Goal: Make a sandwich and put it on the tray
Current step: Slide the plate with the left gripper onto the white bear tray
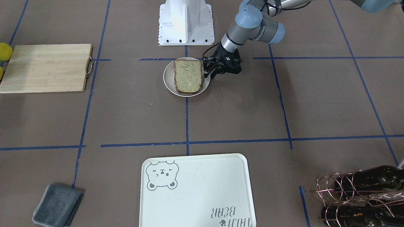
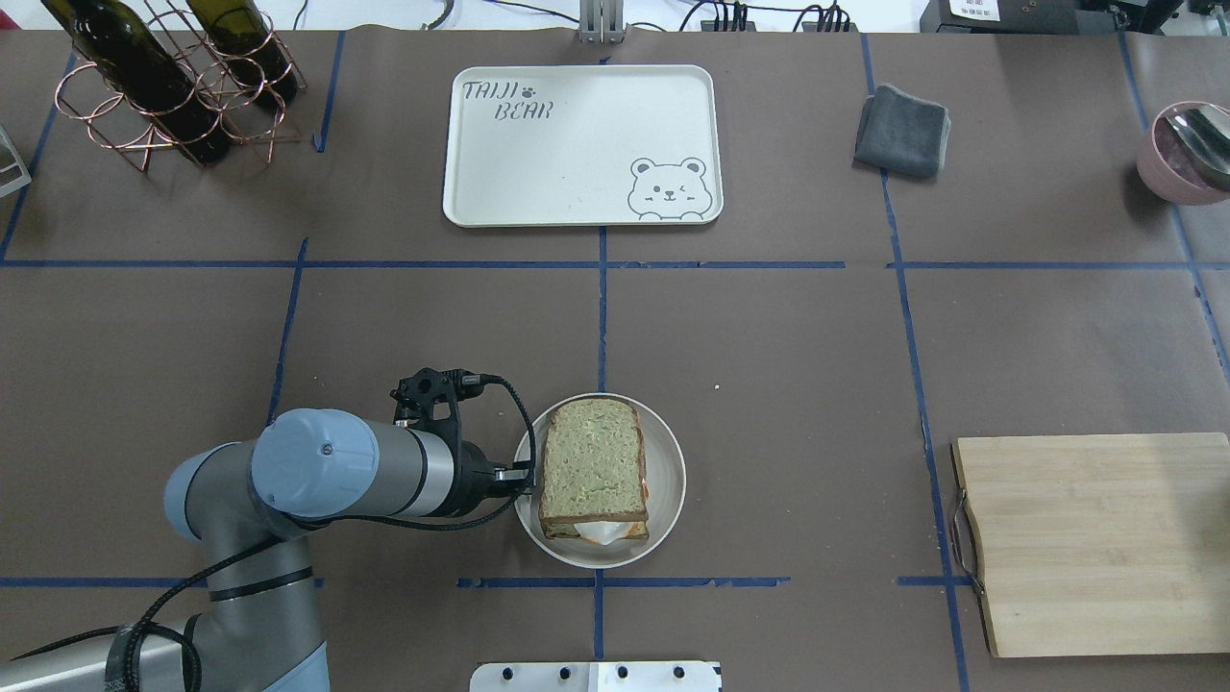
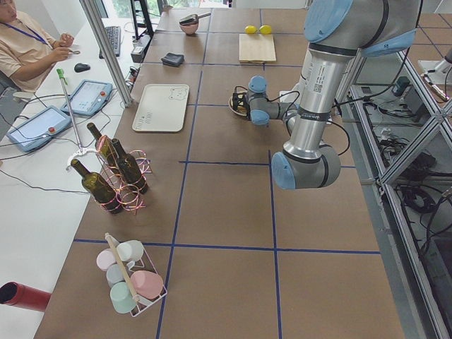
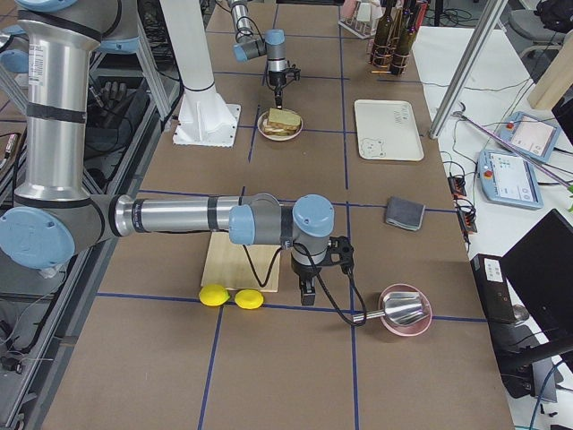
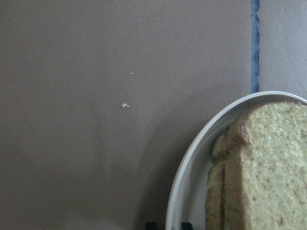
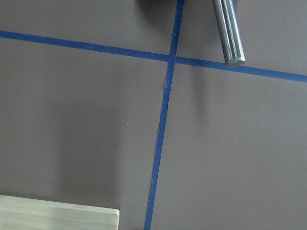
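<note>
The sandwich lies on a small round white plate: two tan bread slices stacked, with the white egg peeking out at the near edge. My left gripper is at the plate's rim on my left side. In the left wrist view its two dark tips straddle the plate rim closely, closing on it. The cream bear tray lies bare across the table. My right gripper hangs past the cutting board near a pink bowl; I cannot tell whether it is open or shut.
A wooden cutting board lies on my right, with two lemons beside it. A pink bowl with a spoon and a grey cloth are at the far right. A copper bottle rack is at the far left.
</note>
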Robot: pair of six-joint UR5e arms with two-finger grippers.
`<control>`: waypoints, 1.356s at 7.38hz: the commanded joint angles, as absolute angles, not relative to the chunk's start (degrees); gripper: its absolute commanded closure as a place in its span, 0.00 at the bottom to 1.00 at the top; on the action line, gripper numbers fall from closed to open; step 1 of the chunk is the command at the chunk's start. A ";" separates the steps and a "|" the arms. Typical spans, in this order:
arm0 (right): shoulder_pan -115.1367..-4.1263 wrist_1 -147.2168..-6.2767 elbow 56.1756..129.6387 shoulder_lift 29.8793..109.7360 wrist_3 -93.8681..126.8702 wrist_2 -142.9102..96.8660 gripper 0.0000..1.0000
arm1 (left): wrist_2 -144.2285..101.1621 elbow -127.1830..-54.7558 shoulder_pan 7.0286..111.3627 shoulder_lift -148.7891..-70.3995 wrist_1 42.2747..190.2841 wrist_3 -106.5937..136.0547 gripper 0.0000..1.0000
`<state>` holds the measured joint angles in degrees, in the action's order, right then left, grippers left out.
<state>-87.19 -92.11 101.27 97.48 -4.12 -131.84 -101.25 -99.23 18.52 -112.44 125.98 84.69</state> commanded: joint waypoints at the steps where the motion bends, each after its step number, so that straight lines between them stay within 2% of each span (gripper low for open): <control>1: -87.19 -92.11 101.25 97.47 -4.13 -131.84 0.00 | -101.25 -99.32 18.54 -112.50 126.04 84.55 0.93; 2: -87.19 -92.11 101.25 97.47 -4.13 -131.84 0.00 | -101.34 -99.49 18.54 -112.85 126.04 84.46 1.00; 5: -87.19 -92.11 101.07 97.47 -4.39 -131.75 0.00 | -101.69 -100.37 19.77 -112.94 125.95 84.46 1.00; 7: -87.19 -92.11 100.81 97.47 -4.39 -131.75 0.00 | -107.09 -100.28 26.06 -113.73 125.77 84.29 1.00; 9: -87.19 -92.11 100.81 97.56 -4.31 -131.75 0.00 | -112.75 -97.32 33.72 -116.43 125.25 83.24 1.00; 10: -87.19 -92.11 100.81 97.91 -4.31 -131.75 0.00 | -114.33 -92.34 36.71 -119.85 125.33 82.54 1.00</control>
<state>-87.16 -92.11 100.81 97.64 -4.34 -131.75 -112.02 -96.94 32.63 -116.49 125.43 83.37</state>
